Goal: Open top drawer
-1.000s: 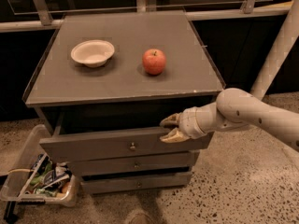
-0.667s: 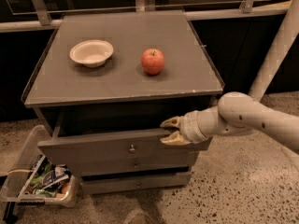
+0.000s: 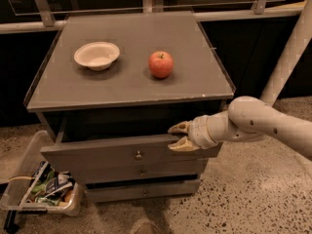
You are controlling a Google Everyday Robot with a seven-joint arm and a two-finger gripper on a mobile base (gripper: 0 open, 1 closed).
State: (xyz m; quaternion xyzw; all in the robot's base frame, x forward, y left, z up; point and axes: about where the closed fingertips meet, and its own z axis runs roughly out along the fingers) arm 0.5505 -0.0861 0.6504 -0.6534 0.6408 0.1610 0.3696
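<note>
Although the top drawer (image 3: 107, 155) stands partly pulled out, the hand (image 3: 174, 136), fingers apart, straddles its front's upper right edge; further pulling seems needed to finish.

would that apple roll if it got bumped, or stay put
It would probably roll: the apple is round and sits loose on the flat cabinet top, which shows no obvious lip at the front. It looks firm, so it is likely not fragile. The pincer is at the front edge of the top drawer, below the apple.
</note>
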